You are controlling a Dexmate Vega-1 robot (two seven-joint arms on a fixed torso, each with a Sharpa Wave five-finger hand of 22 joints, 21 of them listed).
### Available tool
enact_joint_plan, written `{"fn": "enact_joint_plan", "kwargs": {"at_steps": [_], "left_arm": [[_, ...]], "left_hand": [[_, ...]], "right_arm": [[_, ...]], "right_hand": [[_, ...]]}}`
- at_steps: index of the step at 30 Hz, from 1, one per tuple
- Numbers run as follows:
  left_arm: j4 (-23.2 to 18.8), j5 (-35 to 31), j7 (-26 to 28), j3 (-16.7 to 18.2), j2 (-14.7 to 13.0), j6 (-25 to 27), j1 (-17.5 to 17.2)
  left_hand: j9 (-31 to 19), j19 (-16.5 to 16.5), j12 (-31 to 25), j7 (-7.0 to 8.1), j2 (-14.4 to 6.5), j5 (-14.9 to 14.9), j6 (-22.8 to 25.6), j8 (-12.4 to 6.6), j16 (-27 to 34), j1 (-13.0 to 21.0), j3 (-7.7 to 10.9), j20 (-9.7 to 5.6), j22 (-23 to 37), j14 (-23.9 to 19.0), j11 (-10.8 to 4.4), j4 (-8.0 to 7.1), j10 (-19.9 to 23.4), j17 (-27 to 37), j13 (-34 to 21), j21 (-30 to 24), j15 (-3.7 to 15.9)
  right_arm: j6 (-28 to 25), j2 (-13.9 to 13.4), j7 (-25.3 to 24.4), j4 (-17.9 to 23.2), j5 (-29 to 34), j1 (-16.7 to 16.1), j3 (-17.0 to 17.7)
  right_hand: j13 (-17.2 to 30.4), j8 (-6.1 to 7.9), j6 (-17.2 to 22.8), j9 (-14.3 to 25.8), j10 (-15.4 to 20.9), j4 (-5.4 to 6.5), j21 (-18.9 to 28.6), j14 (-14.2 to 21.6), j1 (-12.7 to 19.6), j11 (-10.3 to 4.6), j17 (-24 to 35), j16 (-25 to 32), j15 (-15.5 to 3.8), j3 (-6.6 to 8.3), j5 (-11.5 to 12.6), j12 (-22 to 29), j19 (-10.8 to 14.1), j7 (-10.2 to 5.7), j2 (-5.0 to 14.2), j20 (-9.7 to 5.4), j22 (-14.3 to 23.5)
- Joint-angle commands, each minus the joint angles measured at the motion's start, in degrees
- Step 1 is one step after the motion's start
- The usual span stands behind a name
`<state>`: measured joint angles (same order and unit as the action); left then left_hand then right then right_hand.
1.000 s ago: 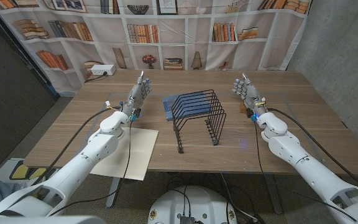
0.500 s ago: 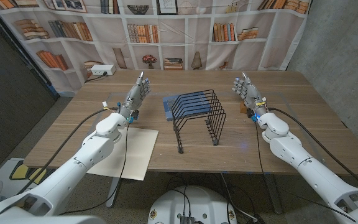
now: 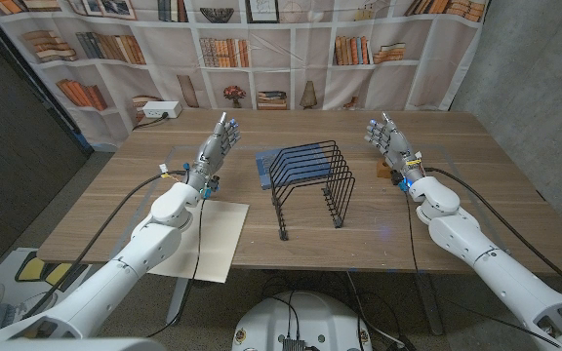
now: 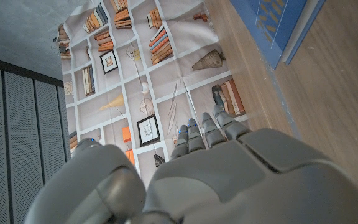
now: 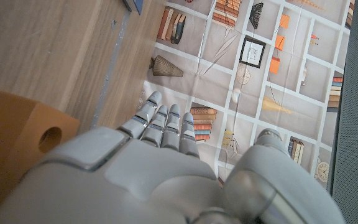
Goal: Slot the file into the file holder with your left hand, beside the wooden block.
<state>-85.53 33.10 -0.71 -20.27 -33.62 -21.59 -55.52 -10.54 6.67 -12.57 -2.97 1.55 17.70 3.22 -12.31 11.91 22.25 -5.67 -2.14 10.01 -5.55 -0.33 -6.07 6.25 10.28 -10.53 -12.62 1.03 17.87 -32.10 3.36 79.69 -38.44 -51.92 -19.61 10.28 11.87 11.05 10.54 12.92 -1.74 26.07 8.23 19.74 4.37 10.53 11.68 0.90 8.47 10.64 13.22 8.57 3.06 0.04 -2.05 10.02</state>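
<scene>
A: Anything moved? 
B: The left hand (image 3: 215, 149) has lifted slightly, fingers spread, holding nothing. 
A: The file (image 3: 203, 239)? 
B: Flat on the worktop (image 3: 476, 175), near side of that hand, under its forearm, which covers one edge; long axis runs towards the robot. 
A: The rest? 
B: The file holder (image 3: 310, 183) stands between the hands. The right hand (image 3: 388, 141) is open; the wooden block (image 5: 17, 134) sits beside it, partly hidden.

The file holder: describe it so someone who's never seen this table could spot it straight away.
Start at the wooden table in front of the bookshelf-print backdrop and look to its middle, between the two raised robot hands. There stands the black wire file holder, a row of arched dividers. A flat blue book lies behind it and a cream sheet to the robot's left; only the holder is upright, see-through wire.
</scene>
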Motion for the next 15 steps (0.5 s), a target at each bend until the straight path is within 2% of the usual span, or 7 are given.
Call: {"fn": "enact_joint_plan", "kwargs": {"at_steps": [1, 7, 15], "left_arm": [[-6.01, -6.85, 5.44, -0.43, -1.79, -0.4, -3.97], [-11.55, -10.57, 9.19, 0.83, -5.23, 2.83, -7.16], [-13.26, -10.69, 8.96, 3.01, -7.62, 0.62, -11.19]], "left_hand": [[-0.14, 0.77, -0.54, 0.03, 0.14, 0.24, 0.79, -0.36, 0.25, 0.56, -0.24, -1.65, 0.13, -0.92, -0.15, 0.37, 0.71, 0.1, -0.29, -0.36, -0.05], [-0.15, 1.17, -0.5, 0.17, 0.07, 0.36, 1.08, -0.37, 0.13, 1.19, -0.18, -1.64, 0.12, -1.09, -0.23, 0.67, 0.98, 0.08, -0.3, -0.36, -0.07], [-0.17, 2.59, -0.54, 0.46, -0.01, 0.58, 1.71, -0.39, 0.18, 2.71, 0.0, -2.02, 0.1, -2.26, -0.38, 1.42, 1.87, 0.05, -0.31, -0.57, 0.51]], "right_arm": [[-0.58, -1.99, 6.07, -1.47, -3.08, 0.65, 0.89], [0.79, -2.5, 3.54, 1.29, -1.66, -1.16, 1.51], [2.4, -1.81, -0.51, 4.05, 0.03, -3.79, 1.82]], "right_hand": [[0.19, -0.17, 0.6, 0.13, 0.34, -0.07, -0.1, 0.2, -0.04, 0.18, 0.16, -0.1, 0.2, -0.07, 0.29, -0.2, 0.38, 0.07, 0.05, -2.46, 0.06], [0.19, -0.22, 0.56, 0.13, 0.24, -0.05, -0.21, 0.19, -0.13, 0.18, 0.18, -0.13, 0.19, -0.12, 0.29, -0.27, 0.37, 0.06, 0.05, -2.42, 0.06], [0.2, -0.28, 0.58, 0.14, 0.31, -0.09, -0.39, 0.21, -0.18, 0.11, 0.17, -0.17, 0.19, -0.19, 0.29, -0.3, 0.42, 0.05, 0.0, -2.39, 0.06]]}}
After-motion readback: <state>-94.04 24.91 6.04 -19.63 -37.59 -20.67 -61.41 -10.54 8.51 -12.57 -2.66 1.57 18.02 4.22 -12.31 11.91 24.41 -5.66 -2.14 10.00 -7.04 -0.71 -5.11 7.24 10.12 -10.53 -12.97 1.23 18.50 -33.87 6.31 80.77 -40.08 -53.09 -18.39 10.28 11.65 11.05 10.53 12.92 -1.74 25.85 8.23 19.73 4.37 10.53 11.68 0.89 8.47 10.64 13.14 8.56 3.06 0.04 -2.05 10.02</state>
